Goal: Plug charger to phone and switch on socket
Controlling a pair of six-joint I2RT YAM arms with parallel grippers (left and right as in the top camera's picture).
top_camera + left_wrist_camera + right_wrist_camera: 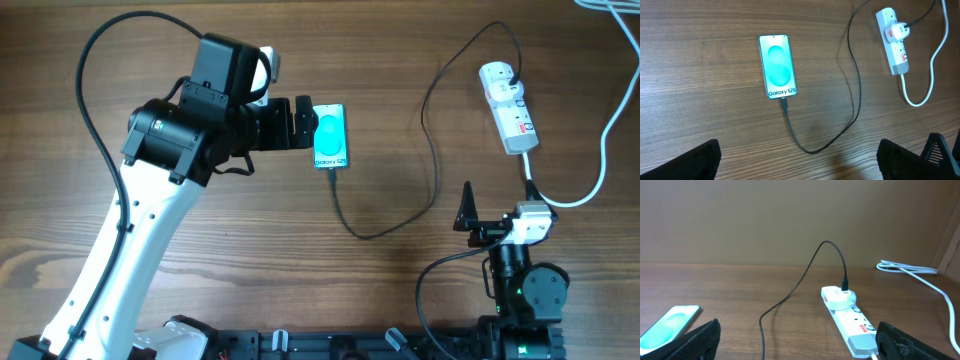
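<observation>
The phone (330, 137) lies flat, screen up and lit teal and white, on the wooden table (250, 250), a little left of the middle and towards the far side. The charger (436, 160) meets the phone's near short edge, and its small black tip looks seated there in the left wrist view. From there the thin black cable loops nearer, swings right and runs to the far right, where it enters a white plug (512, 75) sitting in the socket (510, 115). The socket lies at the far right, with red marks on its top, but from here I cannot tell which way its switch stands. A thick white cord (600, 170) leaves its near end and curves off to the far right edge. The left gripper (797, 152) is spread wide with nothing between its fingers (695, 160). Seen from above, it is just to the left of the phone. The right gripper (797, 337) is also wide apart and empty. It is at the near right, near the socket's near end, and faces the strip and the plug.
</observation>
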